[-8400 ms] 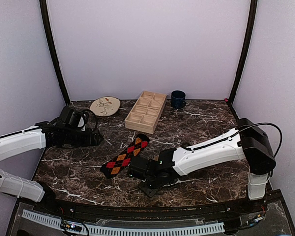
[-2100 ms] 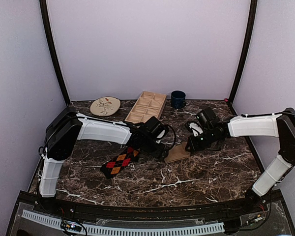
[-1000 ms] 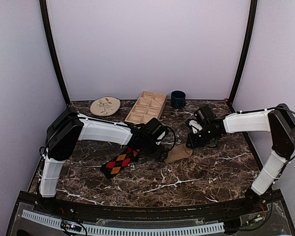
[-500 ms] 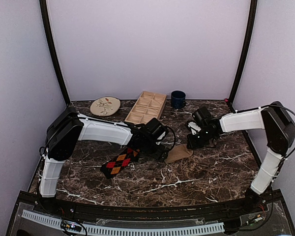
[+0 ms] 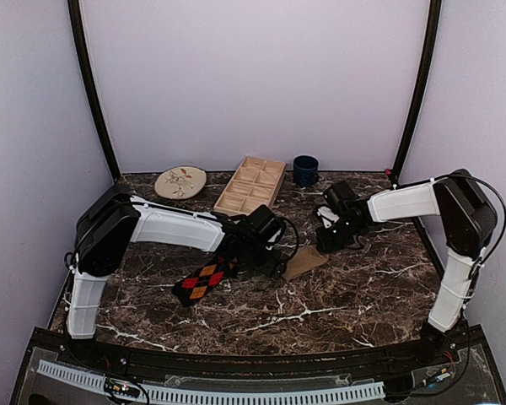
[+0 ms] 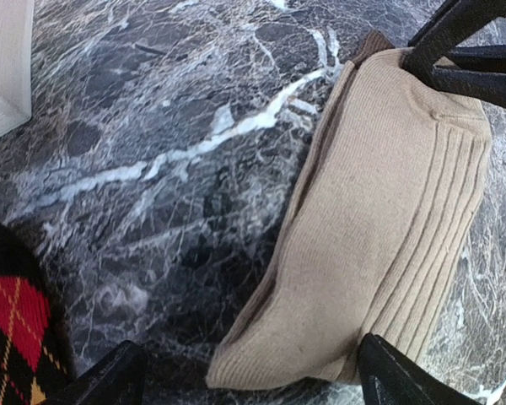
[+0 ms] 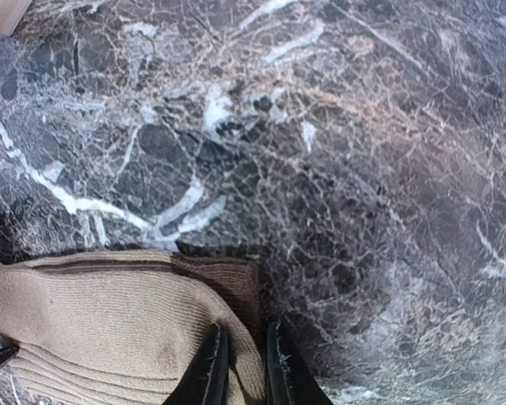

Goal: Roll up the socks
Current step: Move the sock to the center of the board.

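Closely set, the right gripper's [image 7: 244, 375] jaws stand nearly together, pinching the cuff end of the tan sock [image 7: 93, 321] where a brown band [image 7: 228, 283] shows under the beige knit. The left gripper [image 6: 249, 384] is spread wide, one fingertip on each side of the sock's opposite end, over it without closing on it. That sock lies flat on the marble table [image 5: 354, 287], stretched between the two grippers.

Both wrist views show the ribbed lines along the sock's edge and the right gripper's black fingers at its far corner. The left one also shows the argyle sock [image 6: 8, 333] just beside the left fingertip, apart from the tan one. Only the top view shows the wooden tray's compartments [image 5: 236, 216], the patterned plate [image 5: 162, 187] and the blue mug [image 5: 304, 170] along the back.
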{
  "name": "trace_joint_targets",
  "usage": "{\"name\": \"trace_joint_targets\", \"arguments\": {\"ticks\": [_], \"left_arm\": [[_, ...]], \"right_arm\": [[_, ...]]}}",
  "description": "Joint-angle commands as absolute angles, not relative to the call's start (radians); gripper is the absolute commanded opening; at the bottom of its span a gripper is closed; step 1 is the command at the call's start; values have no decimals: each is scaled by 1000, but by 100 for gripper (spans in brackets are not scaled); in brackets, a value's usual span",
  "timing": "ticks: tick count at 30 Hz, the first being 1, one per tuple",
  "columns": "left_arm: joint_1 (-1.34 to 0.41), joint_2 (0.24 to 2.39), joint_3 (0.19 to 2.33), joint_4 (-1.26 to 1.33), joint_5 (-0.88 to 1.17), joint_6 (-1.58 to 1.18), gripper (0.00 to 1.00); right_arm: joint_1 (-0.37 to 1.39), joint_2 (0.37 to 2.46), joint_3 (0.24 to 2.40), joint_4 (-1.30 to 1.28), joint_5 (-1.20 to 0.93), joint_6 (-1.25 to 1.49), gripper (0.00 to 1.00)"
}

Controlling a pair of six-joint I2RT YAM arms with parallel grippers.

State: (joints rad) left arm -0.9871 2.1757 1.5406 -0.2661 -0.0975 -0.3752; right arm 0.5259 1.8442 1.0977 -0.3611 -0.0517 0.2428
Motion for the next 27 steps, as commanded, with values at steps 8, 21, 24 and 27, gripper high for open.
{"name": "trace_joint_targets", "arguments": {"ticks": [8,21,24,27], "left_arm": [[-1015,2066,1394,-284,-76,-449,90],[-1029,2012,1340,-260,-94,-483,90],[-1029,1976,1326,-266,-112,-490,90],[-1031,1927,1304,-273,-134,-502,90]], "right_arm": [[527,1914,1182,-366,-67,226,16],[602,1989,1291,-395,-50,197,19],[605,1994,1316,-408,-34,188,20],[605,1996,1342,-417,-11,176,23]]}}
